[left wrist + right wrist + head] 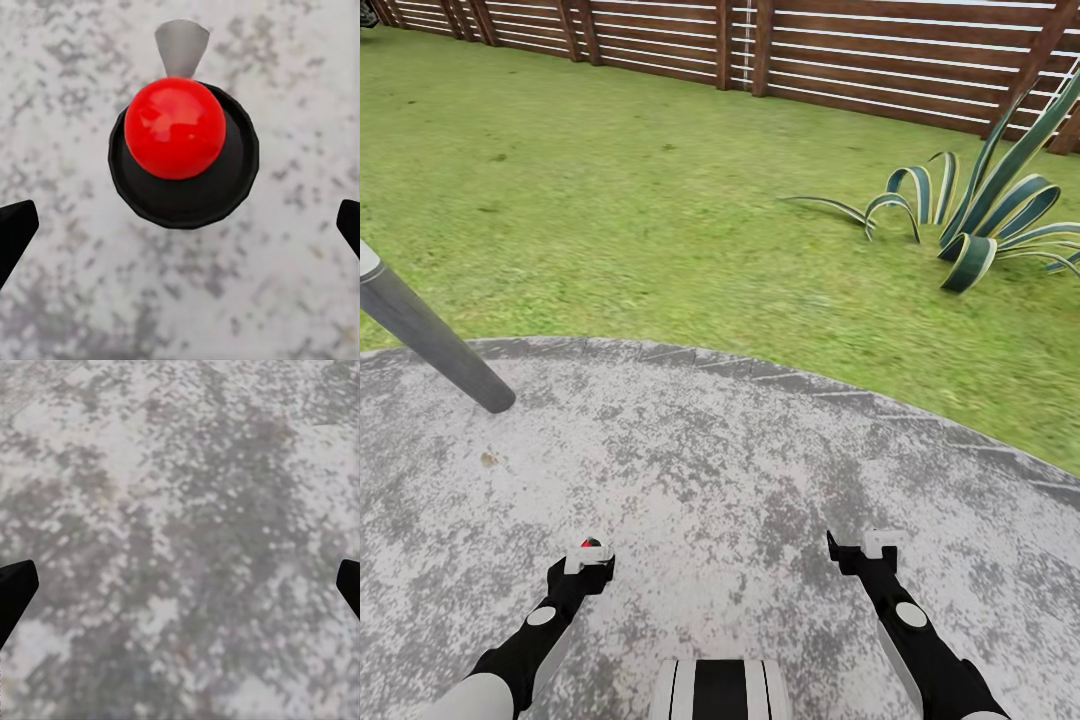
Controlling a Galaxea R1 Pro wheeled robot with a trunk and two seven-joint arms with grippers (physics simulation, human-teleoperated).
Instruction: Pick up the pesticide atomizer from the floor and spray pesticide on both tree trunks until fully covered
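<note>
The pesticide atomizer stands on the speckled stone floor, seen from straight above in the left wrist view: a round black body, a glossy red ball on top and a grey nozzle. My left gripper hangs open over it, one black fingertip on each side and well apart from it. In the head view a speck of the atomizer's red top peeks past the left gripper. My right gripper is open over bare stone. Both trees and their trunks are out of view.
I stand on a round grey stone patio bordered by the garden's grass lawn and brown slatted fence. A grey pole slants down onto the patio at the left. A spiky striped-leaf plant grows at the right.
</note>
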